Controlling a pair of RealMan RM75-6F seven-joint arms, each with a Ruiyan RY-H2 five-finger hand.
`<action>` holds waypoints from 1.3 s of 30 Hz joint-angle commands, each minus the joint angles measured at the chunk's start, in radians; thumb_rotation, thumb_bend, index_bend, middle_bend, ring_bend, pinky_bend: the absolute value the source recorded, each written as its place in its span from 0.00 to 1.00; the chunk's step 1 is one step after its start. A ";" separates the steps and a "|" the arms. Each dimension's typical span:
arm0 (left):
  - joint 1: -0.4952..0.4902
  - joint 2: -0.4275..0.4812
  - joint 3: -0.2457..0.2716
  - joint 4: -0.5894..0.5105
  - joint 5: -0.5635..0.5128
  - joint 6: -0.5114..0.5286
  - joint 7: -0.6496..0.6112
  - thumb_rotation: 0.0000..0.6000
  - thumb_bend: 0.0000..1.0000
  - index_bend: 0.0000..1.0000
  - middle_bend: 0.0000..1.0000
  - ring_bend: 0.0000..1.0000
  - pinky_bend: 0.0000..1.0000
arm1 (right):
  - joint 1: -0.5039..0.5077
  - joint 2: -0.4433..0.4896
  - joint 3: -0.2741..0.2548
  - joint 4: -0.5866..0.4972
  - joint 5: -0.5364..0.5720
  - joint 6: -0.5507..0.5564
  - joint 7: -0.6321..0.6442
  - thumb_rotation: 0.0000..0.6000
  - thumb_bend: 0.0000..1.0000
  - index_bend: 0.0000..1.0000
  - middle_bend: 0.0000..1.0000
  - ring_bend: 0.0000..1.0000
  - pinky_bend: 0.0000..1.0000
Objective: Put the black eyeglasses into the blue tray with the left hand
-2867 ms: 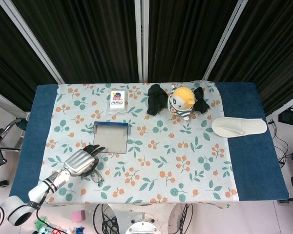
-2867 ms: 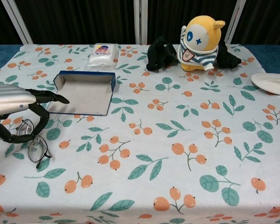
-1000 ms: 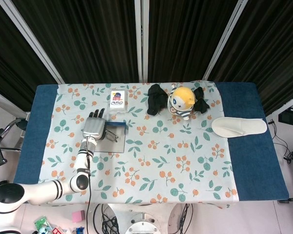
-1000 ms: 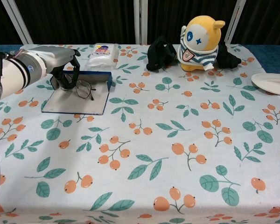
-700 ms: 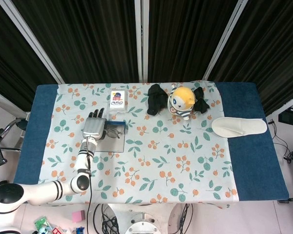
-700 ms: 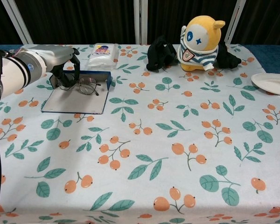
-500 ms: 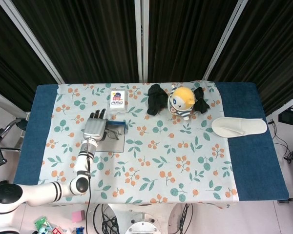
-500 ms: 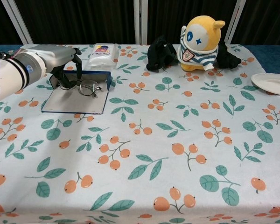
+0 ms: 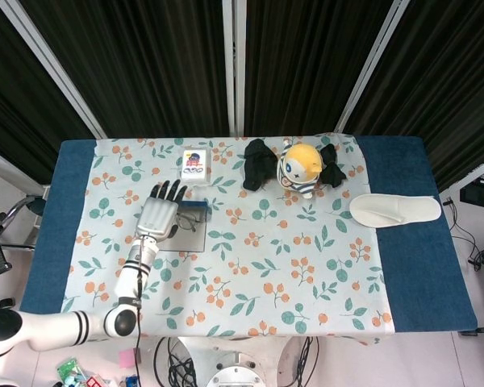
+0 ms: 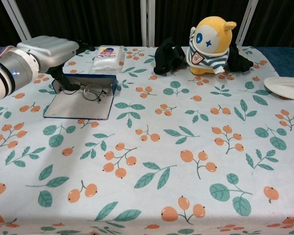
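Since approx 0.5 s earlier the left hand (image 9: 159,213) had let go of the black eyeglasses (image 10: 85,90) & lifted off them; fingers (image 9: 172,192) now spread apart, holding nothing, hovering over the tray's left part. Glasses lay inside the blue tray (image 10: 78,106), in its back half near the rear wall, lenses toward the tray's right side; in the head view they (image 9: 187,218) showed just right of the hand. Whether a fingertip still brushed the frame's left end, can't tell from the chest view, where the hand (image 10: 49,51) sat above & left of it.

Tray sat on the floral tablecloth (image 10: 186,147) toward the table's left-rear part. Behind it, near the rear edge, a small white packet (image 9: 194,164). Further right along the rear edge: black cloth (image 9: 258,164), then a yellow plush toy (image 9: 300,168) in a striped shirt, touching the cloth, w/ more dark fabric at its right. White slipper (image 9: 395,210) lay on the blue table cover (image 9: 423,242) near the right edge, well apart from the rest.

Right hand not seen in either view.
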 commanded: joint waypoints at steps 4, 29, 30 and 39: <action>0.000 -0.056 0.017 0.086 0.034 -0.041 -0.017 1.00 0.13 0.00 0.00 0.00 0.12 | -0.003 0.000 0.001 -0.003 -0.001 0.009 -0.003 1.00 0.24 0.00 0.00 0.00 0.00; -0.059 -0.236 -0.091 0.449 0.061 -0.167 -0.131 1.00 0.11 0.00 0.00 0.00 0.12 | 0.003 0.013 0.009 -0.006 0.023 -0.014 -0.003 1.00 0.24 0.00 0.00 0.00 0.00; -0.060 -0.242 -0.094 0.461 0.063 -0.168 -0.135 1.00 0.11 0.00 0.00 0.00 0.12 | 0.003 0.013 0.010 -0.006 0.024 -0.015 -0.003 1.00 0.24 0.00 0.00 0.00 0.00; -0.016 -0.175 -0.084 0.350 0.112 -0.110 -0.127 1.00 0.14 0.00 0.00 0.00 0.12 | 0.009 0.011 0.013 -0.004 0.031 -0.025 -0.001 1.00 0.24 0.00 0.00 0.00 0.00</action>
